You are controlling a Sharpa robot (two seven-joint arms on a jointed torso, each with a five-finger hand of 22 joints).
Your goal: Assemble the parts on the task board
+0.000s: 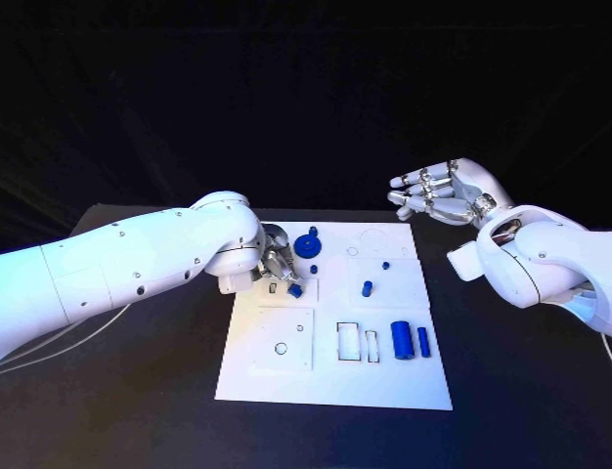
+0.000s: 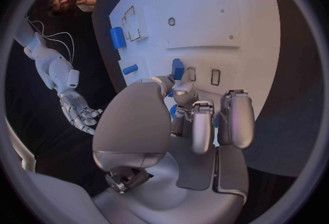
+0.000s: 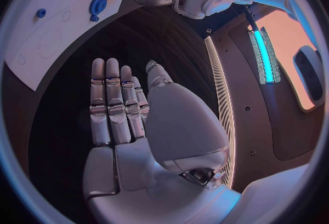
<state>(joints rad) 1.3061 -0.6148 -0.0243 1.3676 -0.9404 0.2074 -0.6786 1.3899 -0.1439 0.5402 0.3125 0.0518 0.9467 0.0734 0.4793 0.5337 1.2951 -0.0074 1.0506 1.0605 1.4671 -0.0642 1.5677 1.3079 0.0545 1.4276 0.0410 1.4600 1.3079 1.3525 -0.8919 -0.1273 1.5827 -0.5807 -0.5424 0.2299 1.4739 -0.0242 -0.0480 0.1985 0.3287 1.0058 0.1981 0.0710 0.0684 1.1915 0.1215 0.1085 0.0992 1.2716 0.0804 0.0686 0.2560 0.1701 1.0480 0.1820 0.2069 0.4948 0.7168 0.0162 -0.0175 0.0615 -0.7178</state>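
Note:
The white task board point(image 1: 334, 376) lies in the middle of the black table. My left hand point(image 1: 278, 264) is low over its left side with fingers curled, and thumb and a finger pinch a small blue piece point(image 2: 177, 69) beside two small rectangular slots. A blue gear point(image 1: 311, 244) sits just behind that hand. On the board also lie a small peg point(image 1: 385, 265), an oblong piece point(image 1: 367, 288) and two blue cylinders point(image 1: 402, 340). My right hand point(image 1: 440, 192) hangs raised past the board's far right corner, fingers gently curled and close together, holding nothing.
The board point(image 3: 41, 43) has outlined recesses: a large circle at the far right, rectangular slots near the cylinders, a small round hole at the near left. Black table surface runs all round the board.

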